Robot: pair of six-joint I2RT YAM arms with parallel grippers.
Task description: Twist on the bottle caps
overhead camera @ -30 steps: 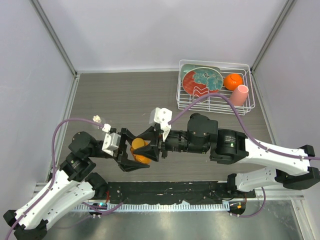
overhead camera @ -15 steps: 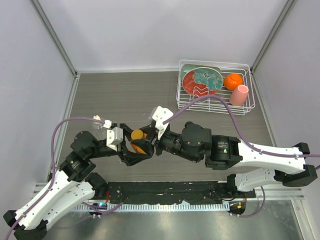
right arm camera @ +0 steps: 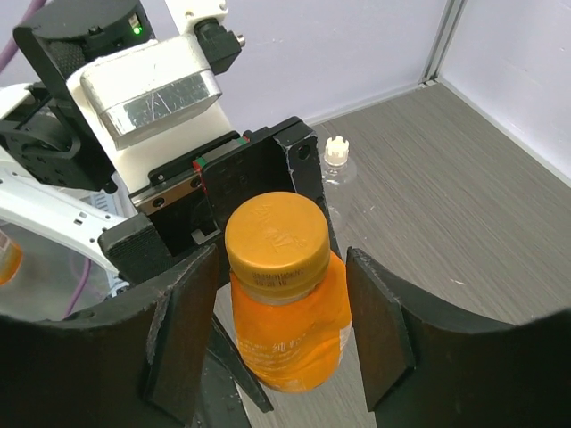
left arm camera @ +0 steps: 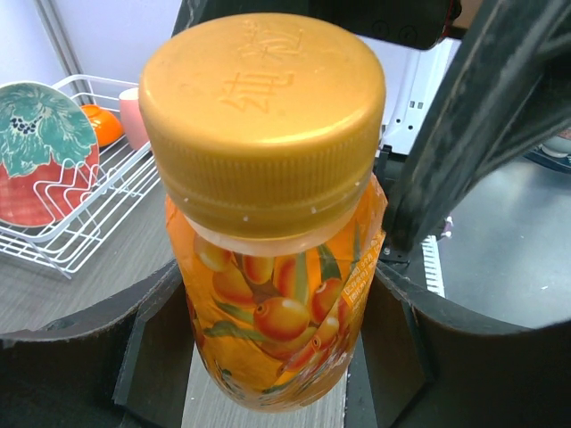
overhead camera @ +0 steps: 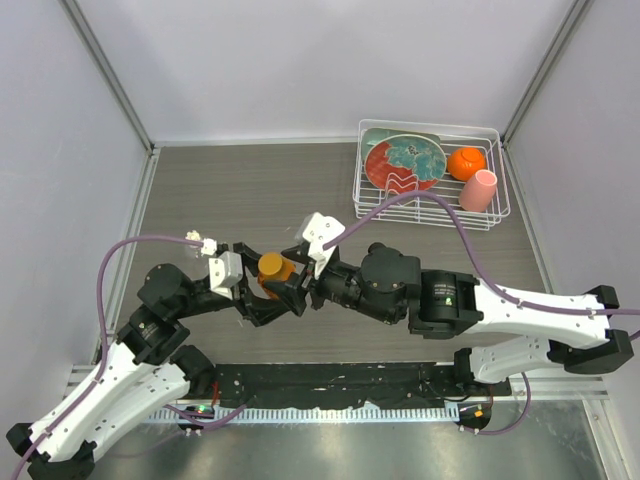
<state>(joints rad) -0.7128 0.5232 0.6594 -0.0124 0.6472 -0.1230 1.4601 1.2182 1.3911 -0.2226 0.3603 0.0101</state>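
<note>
The translucent orange bottle (overhead camera: 280,290) has its orange cap (overhead camera: 272,266) sitting on its neck; how tight the cap sits cannot be told. My left gripper (overhead camera: 262,297) is shut on the bottle's body, with both fingers (left arm camera: 152,348) pressed to its sides in the left wrist view, cap (left arm camera: 263,116) towards the camera. My right gripper (overhead camera: 287,283) is open, its fingers (right arm camera: 183,325) either side of the bottle (right arm camera: 290,343) and cap (right arm camera: 277,236) with a gap on each side. The clear bottle with its cream-white cap (right arm camera: 335,152) stands on the table behind.
A white wire rack (overhead camera: 430,215) at the back right holds a patterned plate (overhead camera: 405,160), an orange ball-like thing (overhead camera: 466,162) and a pink cup (overhead camera: 480,190). Walls close in the table on the left, back and right.
Both grippers have shifted a little towards the back with the orange bottle between them. The bottle now stands more upright, its cap top facing the overhead camera.
</note>
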